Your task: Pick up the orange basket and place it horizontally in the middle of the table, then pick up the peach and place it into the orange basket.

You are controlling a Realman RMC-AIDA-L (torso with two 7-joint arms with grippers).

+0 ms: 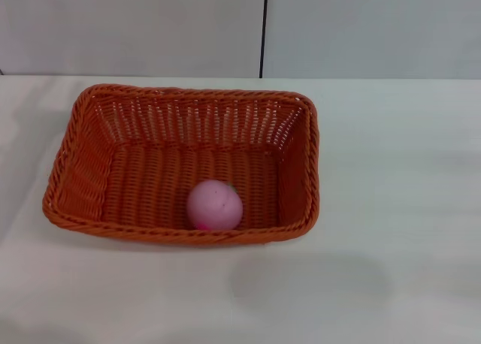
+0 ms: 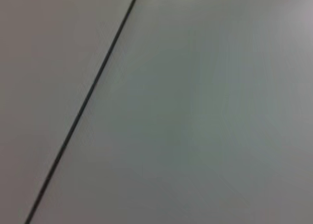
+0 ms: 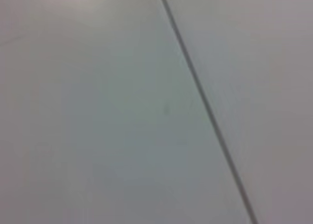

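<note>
The orange basket [image 1: 135,167] lies with its long side across the white table [image 1: 391,209], a little left of the middle in the head view. The pale pink peach [image 1: 215,204] rests inside it on the basket floor, close to the near wall. Neither gripper appears in the head view. Both wrist views show only a flat pale surface crossed by a thin dark seam, with no fingers and no task object.
A pale wall with a dark vertical seam [image 1: 264,28] stands behind the table's far edge. Bare tabletop stretches to the right of the basket and in front of it.
</note>
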